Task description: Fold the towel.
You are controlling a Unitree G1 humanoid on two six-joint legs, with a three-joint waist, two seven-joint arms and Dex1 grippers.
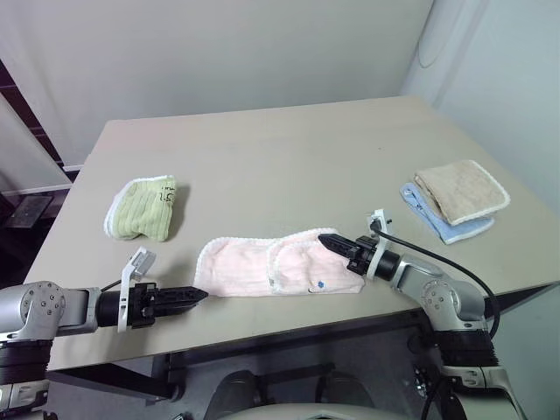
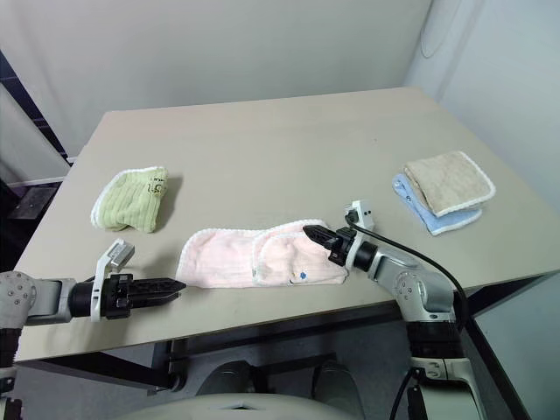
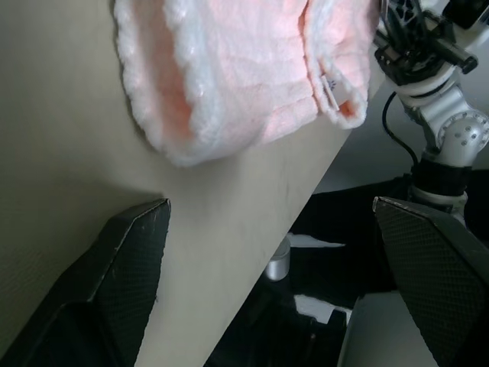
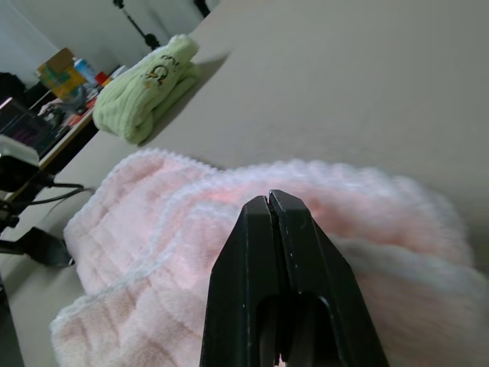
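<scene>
**Towel part-folded near the front edge, both grippers at its ends**

I see the towel (image 1: 276, 267) lying flat on the table (image 1: 289, 166), close to the front edge and roughly between my two arms. Its right portion is doubled over onto the middle, so a white-edged flap sits on top of the pink, with a small dark mark near the front of that flap.

My left gripper (image 1: 194, 297) sits low over the table just beside the towel's left end, pointing toward it and not touching it. In the left wrist view its fingers (image 3: 122, 275) stand wide apart with nothing between them.

My right gripper (image 1: 331, 242) rests over the folded right end. In the right wrist view its fingers (image 4: 286, 267) are pressed together; I can't see any cloth pinched between them.

A green cloth (image 1: 143, 208) lies well apart on the left side of the table. On the right side a beige cloth (image 1: 462, 191) lies on a blue cloth (image 1: 437, 219).
</scene>
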